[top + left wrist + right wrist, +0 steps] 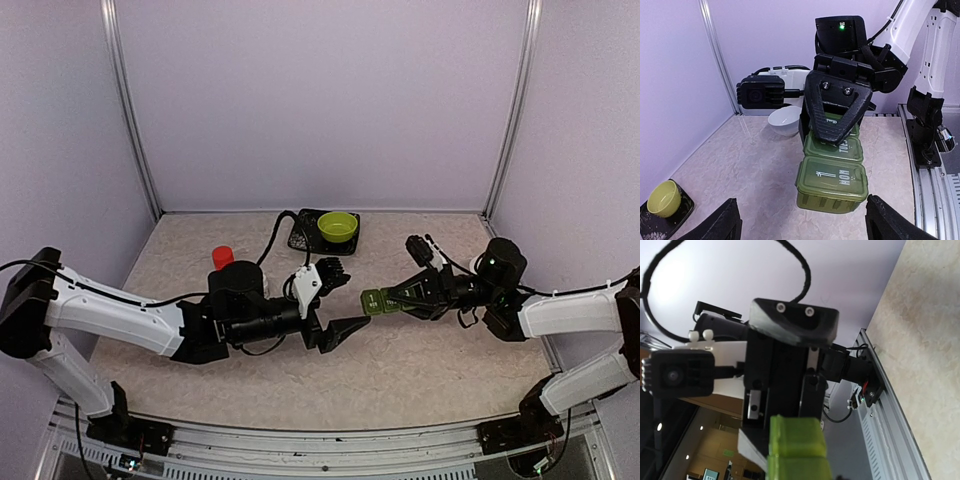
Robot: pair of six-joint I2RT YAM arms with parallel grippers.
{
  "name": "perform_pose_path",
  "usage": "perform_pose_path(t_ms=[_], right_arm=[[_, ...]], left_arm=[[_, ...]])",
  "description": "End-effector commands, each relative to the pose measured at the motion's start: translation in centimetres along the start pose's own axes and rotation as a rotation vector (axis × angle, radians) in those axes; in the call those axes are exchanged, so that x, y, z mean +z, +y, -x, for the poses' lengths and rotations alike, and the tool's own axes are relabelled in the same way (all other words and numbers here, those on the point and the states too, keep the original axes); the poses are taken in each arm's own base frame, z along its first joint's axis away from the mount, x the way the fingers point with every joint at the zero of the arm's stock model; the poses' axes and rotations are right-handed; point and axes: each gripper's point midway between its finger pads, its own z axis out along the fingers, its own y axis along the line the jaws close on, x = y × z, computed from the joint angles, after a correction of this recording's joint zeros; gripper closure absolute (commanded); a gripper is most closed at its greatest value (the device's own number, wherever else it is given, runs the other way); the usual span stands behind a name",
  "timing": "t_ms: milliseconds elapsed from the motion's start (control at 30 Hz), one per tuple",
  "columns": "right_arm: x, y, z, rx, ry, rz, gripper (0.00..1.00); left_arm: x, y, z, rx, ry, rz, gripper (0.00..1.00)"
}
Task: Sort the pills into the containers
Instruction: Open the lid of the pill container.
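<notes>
The containers (375, 301) are dark green boxes joined in a row with shut lids; the near ones read MON and TUE in the left wrist view (832, 182). My right gripper (398, 297) is shut on the row's far end and holds it off the table, level. One black finger (837, 107) lies on top of the lids. My left gripper (352, 298) is open, its fingertips (727, 222) apart on either side of the MON end and not touching it. The row's end also shows in the right wrist view (796, 445). No pills show.
A red-capped bottle (222, 256) stands behind my left arm. A yellow-green cup (338, 226) sits on a dark tray (303, 236) at the back. A white bowl (785, 120) stands on the table beyond the containers. Purple walls close in three sides.
</notes>
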Motion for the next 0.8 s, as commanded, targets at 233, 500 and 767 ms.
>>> perform_pose_path(t_ms=[233, 500, 767], right_arm=[[0.0, 1.4, -0.3, -0.038, 0.008, 0.028, 0.80], [0.1, 2.0, 0.0, -0.042, 0.006, 0.044, 0.80], [0.2, 2.4, 0.0, -0.037, 0.013, 0.059, 0.80]], left_arm=[[0.5, -0.4, 2.2, 0.040, -0.048, -0.005, 0.19], [1.3, -1.0, 1.6, 0.086, -0.018, -0.039, 0.28], [2.2, -1.2, 0.6, 0.115, 0.020, -0.051, 0.31]])
